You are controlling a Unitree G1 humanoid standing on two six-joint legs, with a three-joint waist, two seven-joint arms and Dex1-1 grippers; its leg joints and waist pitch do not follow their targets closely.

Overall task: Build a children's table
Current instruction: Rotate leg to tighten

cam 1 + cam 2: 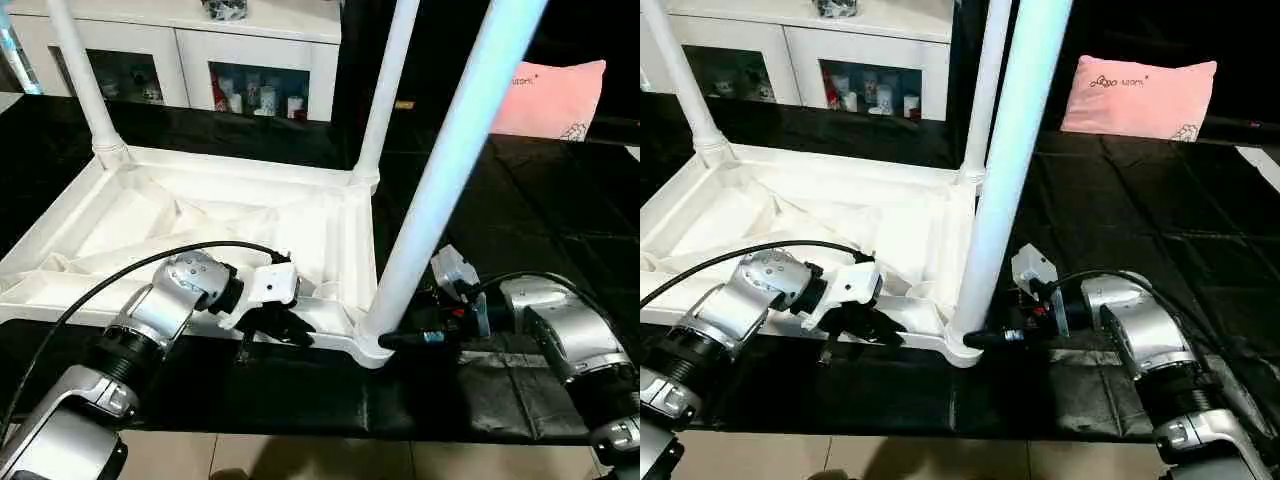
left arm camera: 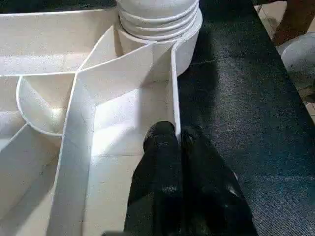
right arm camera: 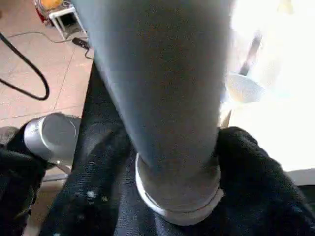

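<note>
The white tabletop point(image 1: 200, 215) lies upside down on the black cloth, ribbed underside up. Three white legs stand in its corner sockets: one at the far left point(image 1: 85, 80), one at the far right point(image 1: 385, 90), and one at the near right point(image 1: 450, 160). My left gripper point(image 1: 275, 325) is shut on the tabletop's near rim, one finger point(image 2: 160, 142) on each side of the wall. My right gripper point(image 1: 385, 340) reaches in from the right at the foot of the near right leg point(image 3: 167, 98). It is closed around that leg just above the socket point(image 3: 177, 196).
A white cabinet with glass doors point(image 1: 200, 60) stands behind the work. A pink pillow point(image 1: 550, 100) lies at the back right. The black cloth point(image 1: 520, 220) stretches to the right of the tabletop. Its front edge meets the tiled floor point(image 1: 300, 460) just below my arms.
</note>
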